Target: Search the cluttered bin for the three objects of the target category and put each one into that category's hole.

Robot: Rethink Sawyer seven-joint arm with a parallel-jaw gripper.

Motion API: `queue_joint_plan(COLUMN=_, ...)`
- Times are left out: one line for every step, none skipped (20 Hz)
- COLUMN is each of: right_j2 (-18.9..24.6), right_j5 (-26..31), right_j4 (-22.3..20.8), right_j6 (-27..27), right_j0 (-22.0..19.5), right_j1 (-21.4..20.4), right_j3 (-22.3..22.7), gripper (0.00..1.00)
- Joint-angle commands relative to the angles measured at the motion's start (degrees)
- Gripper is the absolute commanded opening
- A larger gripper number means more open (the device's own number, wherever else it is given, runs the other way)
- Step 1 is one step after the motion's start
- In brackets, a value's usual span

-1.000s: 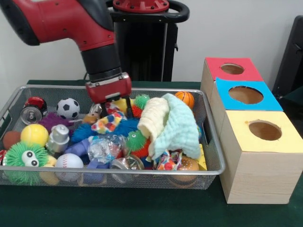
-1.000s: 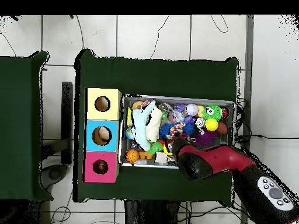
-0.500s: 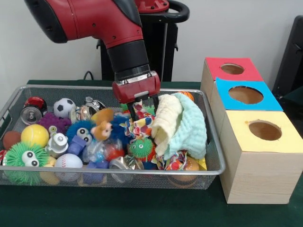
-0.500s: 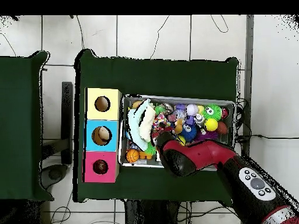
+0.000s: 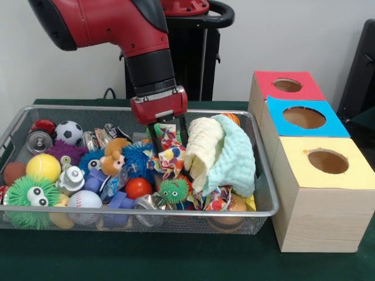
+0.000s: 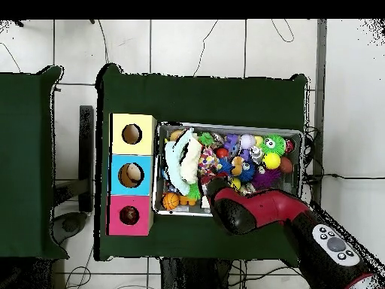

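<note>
The wire-mesh bin (image 5: 265,186) is full of toys and stands left of three wooden boxes. The hole (image 5: 287,85) in the red-topped box is the farthest from the camera; from overhead it (image 6: 129,215) is lowest in the box row. My gripper (image 5: 167,136) points down over the bin's middle, next to the towels. It is open beside a spotted multicoloured cloth (image 5: 170,156), whose lower end lies among the toys. In the overhead view the arm (image 6: 248,209) covers the gripper and the bin's (image 6: 302,137) lower edge.
Cream and mint towels (image 5: 221,153) are piled at the bin's right end. Balls, spiky toys and cans fill the left: a soccer ball (image 5: 68,132), a yellow ball (image 5: 42,167), a baseball (image 5: 85,199). The blue-topped (image 5: 304,117) and yellow-topped (image 5: 328,161) boxes stand nearer the camera.
The gripper swept a little to the right in the bin, pushing toys about. It has since risen a little and shifted slightly left.
</note>
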Motion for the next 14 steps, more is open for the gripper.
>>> queue_joint_plan(right_j2=-3.7, right_j5=4.9, right_j4=2.4, right_j6=5.3, right_j0=-2.0, right_j1=-0.9, right_j3=0.9, gripper=1.0)
queue_joint_plan(right_j2=-3.4, right_j5=6.0, right_j4=3.1, right_j6=4.8, right_j0=-2.3, right_j1=-1.3, right_j3=1.3, gripper=1.0)
queue_joint_plan(right_j2=-3.1, right_j5=6.5, right_j4=3.5, right_j6=4.5, right_j0=-2.6, right_j1=-1.6, right_j3=1.5, gripper=1.0)
queue_joint_plan(right_j2=-2.3, right_j5=7.4, right_j4=4.4, right_j6=4.1, right_j0=-3.1, right_j1=-2.4, right_j3=2.0, gripper=1.0)
queue_joint_plan(right_j2=-2.0, right_j5=7.8, right_j4=4.8, right_j6=3.8, right_j0=-3.5, right_j1=-2.9, right_j3=2.3, gripper=1.0)
queue_joint_plan(right_j2=-1.3, right_j5=8.8, right_j4=5.7, right_j6=3.3, right_j0=-3.9, right_j1=-4.0, right_j3=2.7, gripper=1.0)
queue_joint_plan(right_j2=-1.0, right_j5=9.3, right_j4=6.1, right_j6=2.9, right_j0=-4.2, right_j1=-4.5, right_j3=2.9, gripper=1.0)
queue_joint_plan(right_j2=-0.4, right_j5=10.1, right_j4=6.8, right_j6=2.4, right_j0=-4.7, right_j1=-5.4, right_j3=3.2, gripper=1.0)
queue_joint_plan(right_j2=-0.1, right_j5=10.5, right_j4=7.2, right_j6=1.9, right_j0=-5.0, right_j1=-6.0, right_j3=3.4, gripper=1.0)
queue_joint_plan(right_j2=0.8, right_j5=11.6, right_j4=8.3, right_j6=1.3, right_j0=-5.5, right_j1=-7.0, right_j3=3.6, gripper=1.0)
queue_joint_plan(right_j2=1.2, right_j5=12.1, right_j4=8.7, right_j6=0.9, right_j0=-5.8, right_j1=-7.5, right_j3=3.8, gripper=1.0)
queue_joint_plan(right_j2=2.1, right_j5=13.0, right_j4=9.9, right_j6=0.6, right_j0=-6.1, right_j1=-8.1, right_j3=3.9, gripper=1.0)
queue_joint_plan(right_j2=2.5, right_j5=13.5, right_j4=10.4, right_j6=0.4, right_j0=-6.3, right_j1=-8.4, right_j3=4.0, gripper=1.0)
queue_joint_plan(right_j2=3.6, right_j5=14.3, right_j4=11.5, right_j6=0.0, right_j0=-6.7, right_j1=-9.1, right_j3=4.2, gripper=1.0)
